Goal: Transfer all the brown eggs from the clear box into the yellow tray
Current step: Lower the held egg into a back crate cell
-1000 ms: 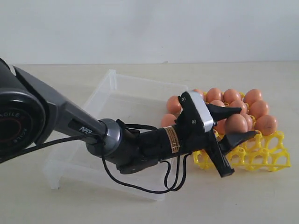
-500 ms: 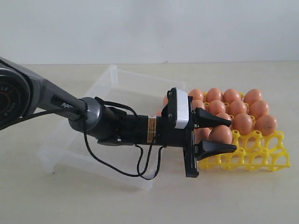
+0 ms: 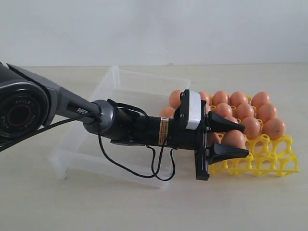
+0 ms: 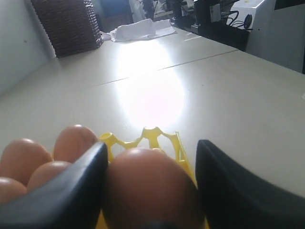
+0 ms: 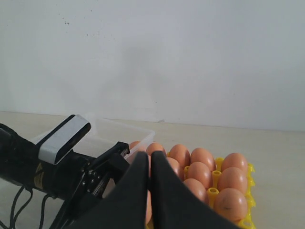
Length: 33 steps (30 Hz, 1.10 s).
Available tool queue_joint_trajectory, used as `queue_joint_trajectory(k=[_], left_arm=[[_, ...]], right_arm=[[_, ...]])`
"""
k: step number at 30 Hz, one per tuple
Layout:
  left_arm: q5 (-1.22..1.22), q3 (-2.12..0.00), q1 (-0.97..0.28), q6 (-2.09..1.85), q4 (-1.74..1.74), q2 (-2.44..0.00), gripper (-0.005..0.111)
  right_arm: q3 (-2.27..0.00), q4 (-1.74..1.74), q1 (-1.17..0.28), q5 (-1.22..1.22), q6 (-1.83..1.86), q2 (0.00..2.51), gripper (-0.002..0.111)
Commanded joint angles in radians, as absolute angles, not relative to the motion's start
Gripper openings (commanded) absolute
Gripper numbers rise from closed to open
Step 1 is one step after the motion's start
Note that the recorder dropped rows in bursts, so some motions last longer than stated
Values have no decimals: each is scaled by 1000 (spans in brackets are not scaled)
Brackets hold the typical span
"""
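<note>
My left gripper [image 3: 239, 140] is shut on a brown egg [image 3: 234, 138], one black finger on each side, low over the near-left cups of the yellow tray [image 3: 270, 164]. The left wrist view has this egg [image 4: 150, 186] filling the gap between the fingers [image 4: 78, 183], with yellow lattice [image 4: 155, 138] just beyond. Several brown eggs [image 3: 246, 111] fill the tray's far rows. The clear box [image 3: 129, 91] lies left of the tray under my left arm; two brown eggs lie in it, at its right side. The right gripper [image 5: 149, 156] is shut on nothing, above and short of the tray [image 5: 244, 220].
Two eggs [image 3: 174, 99] sit inside the clear box, by its right wall. The left arm's black cables [image 3: 155, 169] hang over the box's near wall. A wicker basket [image 4: 69, 21] and white cloth [image 4: 138, 29] lie far off.
The left gripper with its egg has rolled from a tilted pose to level and come down toward the tray's near-left cups. The right gripper stays shut.
</note>
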State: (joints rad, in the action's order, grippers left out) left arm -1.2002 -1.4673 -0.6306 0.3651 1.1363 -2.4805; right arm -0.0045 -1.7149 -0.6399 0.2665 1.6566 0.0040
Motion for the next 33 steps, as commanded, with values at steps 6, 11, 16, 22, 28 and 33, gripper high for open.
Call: queue_joint_trajectory(k=[6, 11, 16, 22, 28, 33], left_arm=[[-1169, -1519, -644, 382, 1141, -2491, 4], [-1095, -1519, -662, 382, 1152, -2491, 4], [-1077, -1519, -669, 394, 1139, -2491, 4], [-1155, -1521, -669, 422, 1075, -2491, 4], [-1117, -1558, -684, 403, 1090, -2491, 4], [-1002, -1564, -687, 424, 1125, -2491, 4]], right_arm=[[0, -1720, -637, 266, 1658, 0, 0], [0, -1720, -637, 266, 1658, 0, 0], [0, -1720, -637, 266, 1658, 0, 0], [0, -1720, -637, 266, 1658, 0, 0], [0, -1720, -637, 266, 1658, 0, 0], [0, -1720, -637, 266, 1658, 0, 0]])
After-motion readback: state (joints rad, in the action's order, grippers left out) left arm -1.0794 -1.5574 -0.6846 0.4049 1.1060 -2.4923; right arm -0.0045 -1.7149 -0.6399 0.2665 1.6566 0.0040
